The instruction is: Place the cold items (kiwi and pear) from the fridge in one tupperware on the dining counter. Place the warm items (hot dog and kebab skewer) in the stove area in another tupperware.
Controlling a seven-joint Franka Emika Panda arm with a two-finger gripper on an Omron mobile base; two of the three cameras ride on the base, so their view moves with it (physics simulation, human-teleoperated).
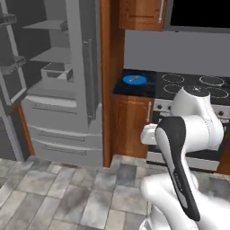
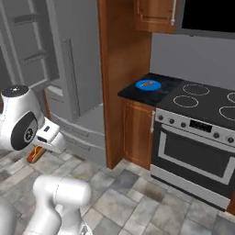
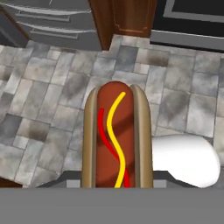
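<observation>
The gripper (image 2: 37, 149) is clamped on the hot dog (image 3: 117, 138), which runs lengthwise up the middle of the hand view, bun sides flanking the sausage with its red and yellow stripes. In the right base view the same hot dog shows as a small orange shape at the lower left of the frame, tucked under the hand and hanging over the floor (image 3: 52, 87).

The main risk, as I judge it, is a drop: the grip sits at one end of the bun, most of its length sticks out unsupported, and a fast swing of the arm could lever it loose onto the tiles. A soft bun may also slide between the fingers if the hold is light. The hand is low and near the robot's own body, so a wide turn could knock the load against it. No tupperware appears in these frames, so the drop-off place must still be found.

The floor is grey stone tile. The fridge (image 1: 58, 81) stands open at the upper left of the left base view, with shelves and a drawer showing. Right of it a wooden cabinet (image 2: 137, 133) carries a dark counter with a blue plate (image 1: 134, 80); something small and orange lies on it, perhaps the kebab skewer, too small to be sure. The stove (image 2: 202, 119) fills the right of both base views
</observation>
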